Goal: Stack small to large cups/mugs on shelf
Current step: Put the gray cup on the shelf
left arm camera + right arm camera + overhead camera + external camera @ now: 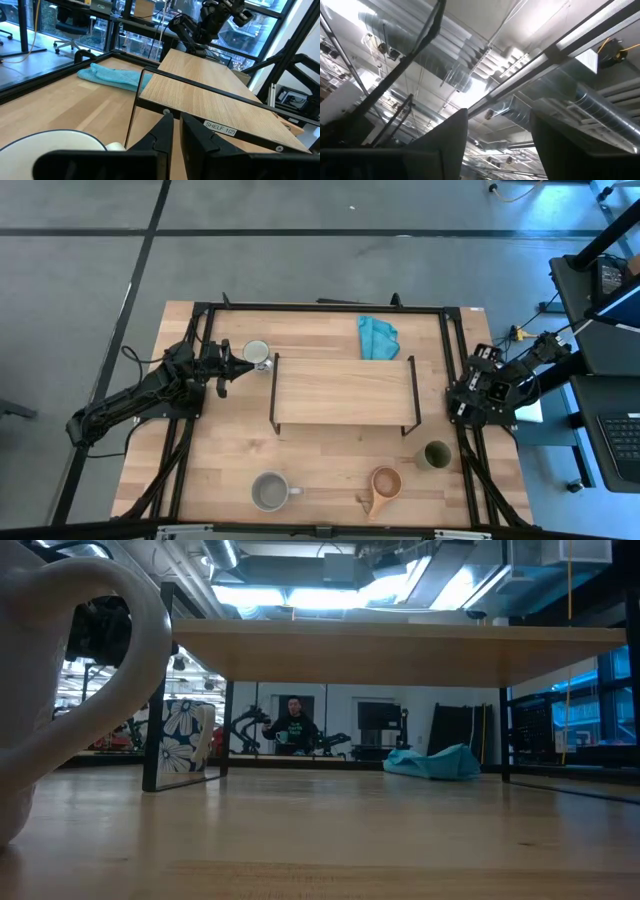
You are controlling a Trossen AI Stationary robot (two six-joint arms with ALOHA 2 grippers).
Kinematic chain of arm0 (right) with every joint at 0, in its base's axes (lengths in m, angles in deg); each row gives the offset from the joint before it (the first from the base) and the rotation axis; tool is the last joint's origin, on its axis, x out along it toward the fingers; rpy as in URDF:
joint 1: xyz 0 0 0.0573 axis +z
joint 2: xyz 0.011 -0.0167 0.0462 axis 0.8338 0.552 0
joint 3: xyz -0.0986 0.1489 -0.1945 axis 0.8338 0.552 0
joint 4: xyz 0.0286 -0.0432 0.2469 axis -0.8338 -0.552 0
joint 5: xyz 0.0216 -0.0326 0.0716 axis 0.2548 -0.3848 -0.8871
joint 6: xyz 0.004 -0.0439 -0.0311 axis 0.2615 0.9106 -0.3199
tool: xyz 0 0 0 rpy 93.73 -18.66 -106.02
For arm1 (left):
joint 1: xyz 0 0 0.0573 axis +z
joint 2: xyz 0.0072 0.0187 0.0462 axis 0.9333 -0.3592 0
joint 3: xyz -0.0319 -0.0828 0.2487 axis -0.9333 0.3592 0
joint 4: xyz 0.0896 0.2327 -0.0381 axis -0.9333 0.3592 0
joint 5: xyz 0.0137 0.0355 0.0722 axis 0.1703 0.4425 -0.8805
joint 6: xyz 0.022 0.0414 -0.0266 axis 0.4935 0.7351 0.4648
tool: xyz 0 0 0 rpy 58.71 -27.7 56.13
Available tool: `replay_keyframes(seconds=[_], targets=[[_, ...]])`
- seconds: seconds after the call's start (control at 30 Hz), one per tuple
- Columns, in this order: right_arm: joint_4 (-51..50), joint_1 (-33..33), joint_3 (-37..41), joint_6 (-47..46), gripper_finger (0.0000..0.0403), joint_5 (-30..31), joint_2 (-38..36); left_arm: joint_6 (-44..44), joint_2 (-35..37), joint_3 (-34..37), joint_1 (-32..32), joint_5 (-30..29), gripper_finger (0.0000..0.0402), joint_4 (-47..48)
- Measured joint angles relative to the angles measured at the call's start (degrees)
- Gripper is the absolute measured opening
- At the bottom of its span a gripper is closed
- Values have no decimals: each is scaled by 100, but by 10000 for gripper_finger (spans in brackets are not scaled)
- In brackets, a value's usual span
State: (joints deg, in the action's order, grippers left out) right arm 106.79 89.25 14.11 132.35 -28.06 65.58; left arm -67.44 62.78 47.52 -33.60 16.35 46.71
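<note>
We had the white cup [256, 352] next to our empty left gripper [238, 362], beside the shelf [340, 390]; next, lifting it on. Our right gripper [497, 145] waited, fingers apart.

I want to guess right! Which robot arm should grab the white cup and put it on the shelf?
Probably the left. The left gripper sits right beside the white cup, near the shelf. The right gripper waits at the far end, pointing at the ceiling.

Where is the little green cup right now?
In the high view, the olive-green cup stands on the table's right side, just past the shelf and its right legs, with the brown wooden cup as its nearest neighbour.
</note>
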Motion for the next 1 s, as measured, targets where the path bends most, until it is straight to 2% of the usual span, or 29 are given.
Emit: replay_keyframes(seconds=[0.33,0.57,0.67,0.83,0.9,1.0], targets=[[-5,0,-10,607,213,-127,0,-2,0,0,0,1,27,0],[-3,-2,-10,692,213,546,0,-2,0,-2,-2,2,28,0],[27,-2,-51,915,213,376,0,0,1,0,0,2,27,0],[-115,-2,-634,1058,213,192,-2,0,2,-1,0,0,27,0],[-420,-2,-967,1088,213,212,0,0,2,0,-2,2,27,0],[-1315,-2,-1546,1043,213,589,-2,0,0,-2,-1,0,27,0]])
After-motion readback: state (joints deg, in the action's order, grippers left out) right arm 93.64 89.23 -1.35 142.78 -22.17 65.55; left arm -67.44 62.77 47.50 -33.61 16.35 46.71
